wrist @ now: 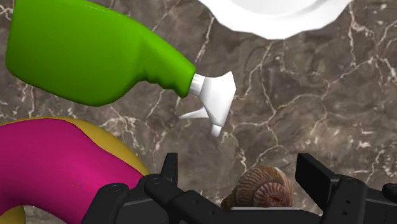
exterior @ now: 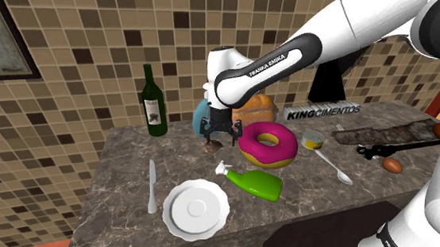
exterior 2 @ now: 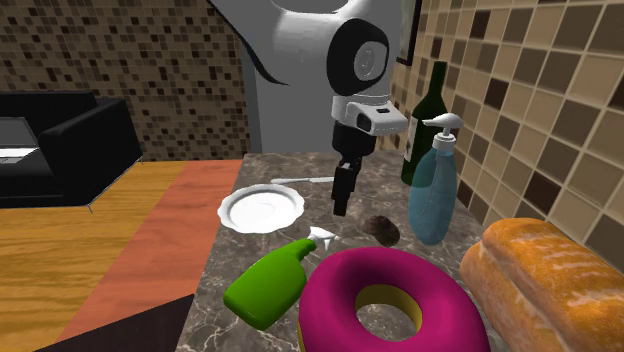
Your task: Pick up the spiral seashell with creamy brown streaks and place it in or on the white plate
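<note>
A small brown spiral seashell (exterior: 215,147) (exterior 2: 383,230) lies on the dark marble counter, between the pink donut and the blue soap dispenser. My black gripper (exterior: 220,131) (exterior 2: 342,200) hangs just above it, open. In the wrist view the ribbed shell (wrist: 259,188) sits between the two spread fingers (wrist: 169,169), closer to the right one, and neither touches it. The white plate (exterior: 196,209) (exterior 2: 262,208) (wrist: 280,16) rests near the counter's front edge, past the green spray bottle's nozzle from the shell.
A green spray bottle (exterior: 256,182) (exterior 2: 268,288) (wrist: 83,54) lies between shell and plate, and the pink donut (exterior: 267,144) (exterior 2: 385,300) sits beside it. A wine bottle (exterior: 154,102), soap dispenser (exterior 2: 435,190), bread (exterior 2: 550,280), knife (exterior: 152,187), spoon (exterior: 335,166) and can (exterior: 313,139) also stand around.
</note>
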Robot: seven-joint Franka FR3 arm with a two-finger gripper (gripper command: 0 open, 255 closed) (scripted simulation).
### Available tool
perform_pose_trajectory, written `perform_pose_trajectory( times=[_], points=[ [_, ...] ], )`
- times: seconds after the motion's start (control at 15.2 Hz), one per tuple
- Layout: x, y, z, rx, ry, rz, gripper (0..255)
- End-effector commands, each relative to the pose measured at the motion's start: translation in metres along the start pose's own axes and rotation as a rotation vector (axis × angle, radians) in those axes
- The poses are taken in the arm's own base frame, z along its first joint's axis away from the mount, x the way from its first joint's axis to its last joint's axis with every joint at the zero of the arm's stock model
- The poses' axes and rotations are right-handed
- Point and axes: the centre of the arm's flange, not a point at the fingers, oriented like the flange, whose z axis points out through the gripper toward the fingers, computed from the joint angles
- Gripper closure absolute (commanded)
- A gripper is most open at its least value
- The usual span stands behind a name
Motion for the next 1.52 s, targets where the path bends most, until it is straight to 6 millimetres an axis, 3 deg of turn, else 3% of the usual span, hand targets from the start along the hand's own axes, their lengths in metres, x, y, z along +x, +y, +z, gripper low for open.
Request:
perform_pose_trajectory(
  times=[0.0,0.59,1.06,1.12,1.45],
  points=[
    [0.016,-0.017,0.014,0.004,0.009,0.06,0],
    [0.021,-0.022,0.057,0.006,0.011,0.078,0],
    [0.021,-0.022,0.057,0.006,0.011,0.078,0],
    [0.021,-0.022,0.057,0.006,0.011,0.078,255],
    [0.021,-0.022,0.057,0.006,0.011,0.078,255]
  ],
)
